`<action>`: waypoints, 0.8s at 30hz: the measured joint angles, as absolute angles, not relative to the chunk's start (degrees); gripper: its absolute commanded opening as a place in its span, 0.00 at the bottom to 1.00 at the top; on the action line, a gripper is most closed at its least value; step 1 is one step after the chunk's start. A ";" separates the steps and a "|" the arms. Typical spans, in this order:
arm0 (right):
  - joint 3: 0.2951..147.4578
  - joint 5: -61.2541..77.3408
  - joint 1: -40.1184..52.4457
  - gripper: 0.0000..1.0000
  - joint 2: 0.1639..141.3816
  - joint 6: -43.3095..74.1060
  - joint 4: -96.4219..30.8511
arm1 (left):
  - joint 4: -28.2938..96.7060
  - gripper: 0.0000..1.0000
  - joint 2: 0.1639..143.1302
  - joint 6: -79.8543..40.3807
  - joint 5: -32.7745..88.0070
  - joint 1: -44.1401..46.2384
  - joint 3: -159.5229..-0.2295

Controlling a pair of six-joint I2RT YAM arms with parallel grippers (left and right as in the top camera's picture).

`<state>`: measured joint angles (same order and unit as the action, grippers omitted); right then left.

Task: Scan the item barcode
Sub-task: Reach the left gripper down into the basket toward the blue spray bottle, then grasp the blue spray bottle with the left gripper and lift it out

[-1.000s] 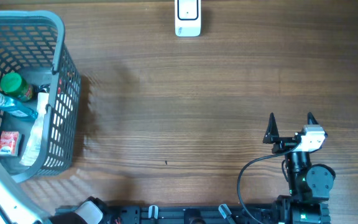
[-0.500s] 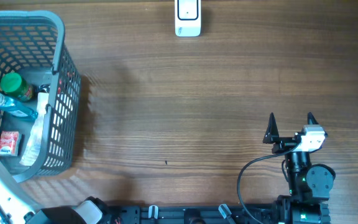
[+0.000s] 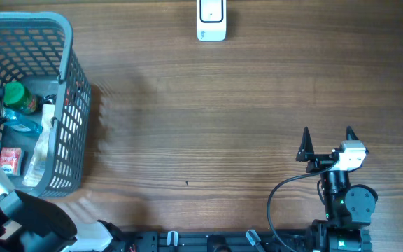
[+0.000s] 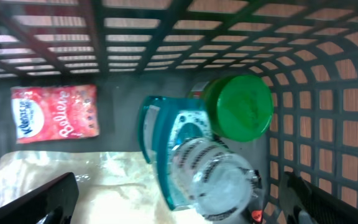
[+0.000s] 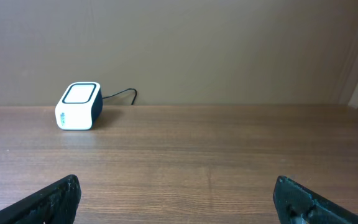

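Picking is the step in hand: the left gripper (image 4: 180,202) hovers inside the grey plastic mesh basket (image 3: 67,77) at the left of the wooden table (image 3: 187,119), jaws fully spread and empty, over a teal bottle with a clear cap (image 4: 191,168) lying just beside a green-lidded jar (image 4: 238,107). Next it likely must drop, close on the bottle and carry it to the small white box-shaped scanner (image 3: 211,19) at the far edge. The right gripper (image 3: 326,143) sits near the front, wide open, holding nothing.

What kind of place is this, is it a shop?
Probably a pretend shop checkout on a wooden table: a grey basket holds a green-capped bottle and a red packet, and a white scanner sits further along.
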<state>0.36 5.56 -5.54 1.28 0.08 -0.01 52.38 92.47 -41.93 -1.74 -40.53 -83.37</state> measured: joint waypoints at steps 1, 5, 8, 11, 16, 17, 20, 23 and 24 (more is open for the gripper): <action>0.36 5.56 -5.54 1.00 1.28 0.08 -0.01 | 51.96 1.00 92.71 -41.95 -2.20 -39.92 -83.37; 0.36 5.56 -5.54 1.00 1.28 0.08 -0.01 | 50.35 1.00 93.23 -42.17 -4.16 -37.34 -83.37; 0.36 5.56 -5.54 1.00 1.28 0.08 0.01 | 50.30 1.00 93.25 -42.37 -6.24 -36.23 -83.37; 0.36 5.56 -5.54 1.00 1.28 0.08 0.01 | 50.54 1.00 93.62 -42.37 -7.99 -36.16 -83.37; 0.36 5.56 -5.54 1.00 1.28 0.08 -0.01 | 50.59 1.00 95.46 -42.39 -9.15 -36.16 -83.37; 0.36 5.56 -5.54 1.00 1.28 0.08 -0.01 | 50.57 1.00 95.77 -42.48 -9.19 -36.16 -83.37; 0.36 5.56 -5.54 1.00 1.28 0.08 -0.01 | 50.13 0.97 96.66 -42.81 -9.19 -36.16 -83.37; 0.36 5.56 -5.54 1.00 1.28 0.08 -0.01 | 49.43 0.95 96.77 -43.00 -9.19 -36.16 -83.37; 0.36 5.56 -5.54 1.00 1.28 0.08 -0.01 | 49.17 0.93 96.95 -43.00 -9.19 -36.16 -83.37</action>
